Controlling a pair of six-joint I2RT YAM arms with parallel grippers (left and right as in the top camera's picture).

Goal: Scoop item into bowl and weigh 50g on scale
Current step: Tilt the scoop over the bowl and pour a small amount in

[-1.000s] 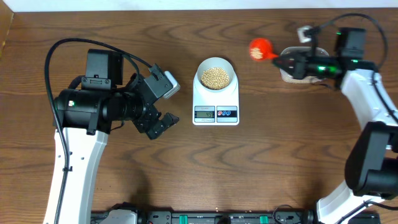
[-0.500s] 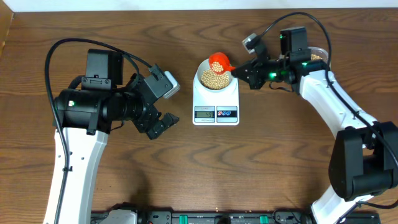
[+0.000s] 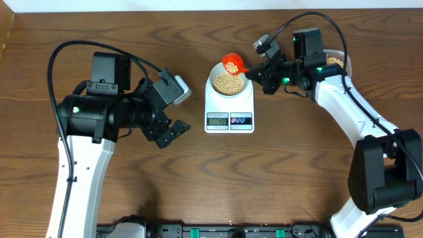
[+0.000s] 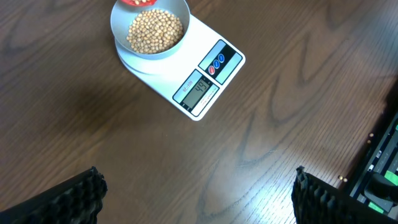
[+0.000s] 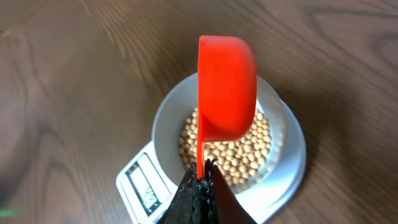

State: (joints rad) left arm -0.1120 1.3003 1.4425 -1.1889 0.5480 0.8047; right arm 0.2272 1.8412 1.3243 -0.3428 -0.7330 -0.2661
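Note:
The white scale (image 3: 229,106) (image 4: 205,84) (image 5: 140,183) stands mid-table with the pale bowl (image 3: 229,79) (image 4: 149,31) (image 5: 165,121) on it, holding tan beans (image 3: 229,82) (image 4: 155,31) (image 5: 249,152). My right gripper (image 3: 259,71) (image 5: 200,171) is shut on the thin handle of a red scoop (image 3: 232,63) (image 5: 226,87) (image 4: 138,2), which is held open side up, with beans in it, over the bowl's far rim. Out to the left of the scale, my left gripper (image 3: 170,131) (image 4: 198,199) is open above bare wood, holding nothing.
A clear tub with beans (image 3: 334,61) sits at the back right behind the right arm. A black rail with green parts (image 3: 218,231) runs along the table's front edge. The table's wood (image 3: 277,165) lies bare in front of the scale.
The right arm swung the red scoop from the tub at the back right over to the bowl, then held it nearly still there, beans still in it. The left arm has not moved.

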